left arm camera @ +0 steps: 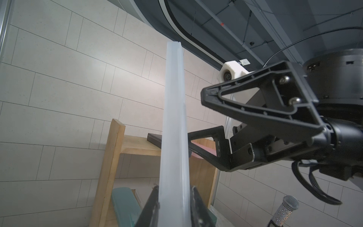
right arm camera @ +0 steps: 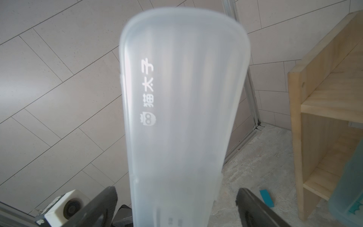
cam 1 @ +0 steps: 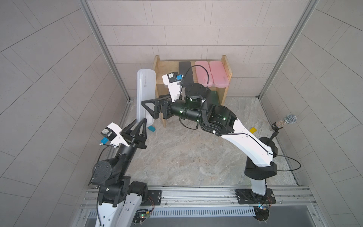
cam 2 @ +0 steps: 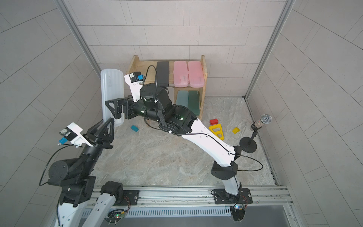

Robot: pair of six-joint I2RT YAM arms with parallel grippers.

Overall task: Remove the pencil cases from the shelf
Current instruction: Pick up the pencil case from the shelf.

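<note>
left gripper (cam 1: 141,121) clamps white case (right arm camera: 182,98) by its low end, long axis upright; right gripper (right arm camera: 176,198) wide open, straddling its width just above.

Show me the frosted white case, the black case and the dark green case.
frosted white case (right arm camera: 176,118): right wrist view, broad face.
black case (cam 2: 162,73): in a top view, lid centre.
dark green case (cam 2: 193,102): in a top view, lid centre.

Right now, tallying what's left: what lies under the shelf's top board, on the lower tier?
Side by side at the right: a light teal case and a dark green case. The right arm covers the tier's left part from above.
</note>
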